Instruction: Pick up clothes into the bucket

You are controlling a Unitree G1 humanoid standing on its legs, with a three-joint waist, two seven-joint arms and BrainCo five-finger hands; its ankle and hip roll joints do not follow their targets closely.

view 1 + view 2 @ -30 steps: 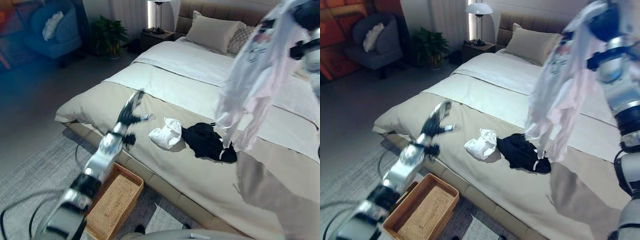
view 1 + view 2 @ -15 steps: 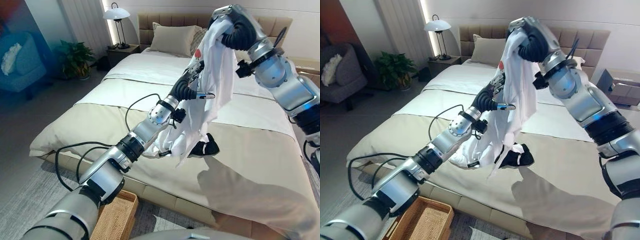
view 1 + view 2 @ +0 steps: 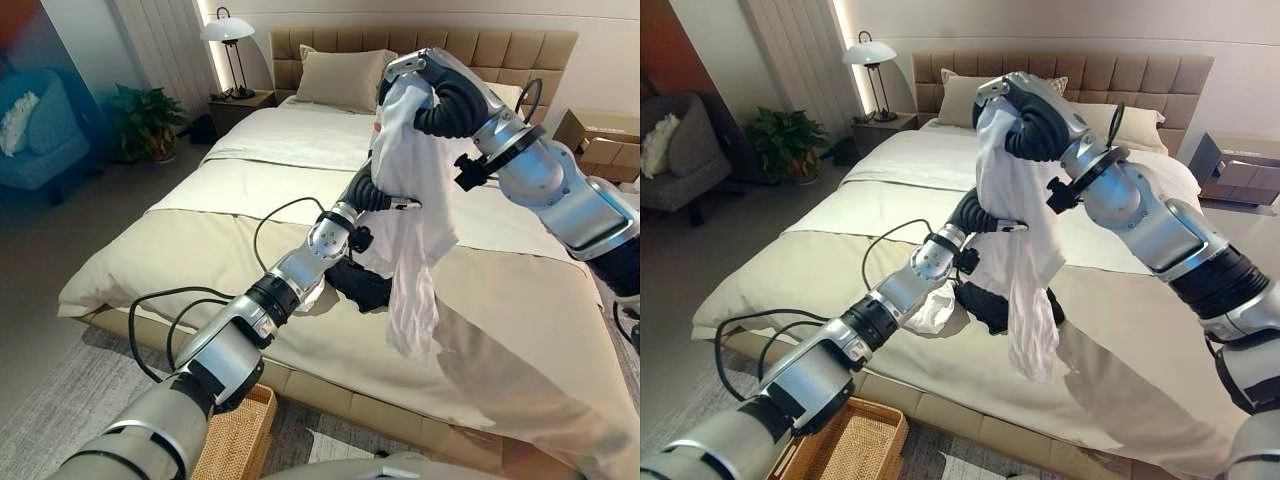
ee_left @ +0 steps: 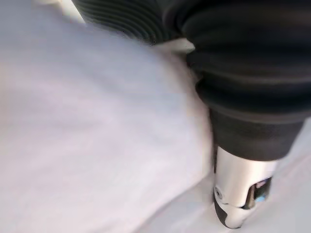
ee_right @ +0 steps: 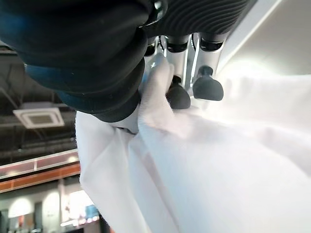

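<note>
White garment (image 3: 1020, 230) lower, nearer bed (image 3: 1120, 330).

A shirt (image 3: 415, 215) hangs above the bed (image 3: 200, 250); a basket (image 3: 845, 445) sits on the floor before it.

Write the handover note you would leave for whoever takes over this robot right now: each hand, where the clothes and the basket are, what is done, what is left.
Right hand: raised above the bed, shut on the white garment, which hangs free.
Left hand: reached out against the hanging garment; its grip cannot be told.
On the bed: a black garment and a white one beside it.
Wicker basket: on the floor at the bed's near edge, nothing seen inside.
Done: one garment lifted.
Left: carry it to the basket, then fetch the other two.
</note>
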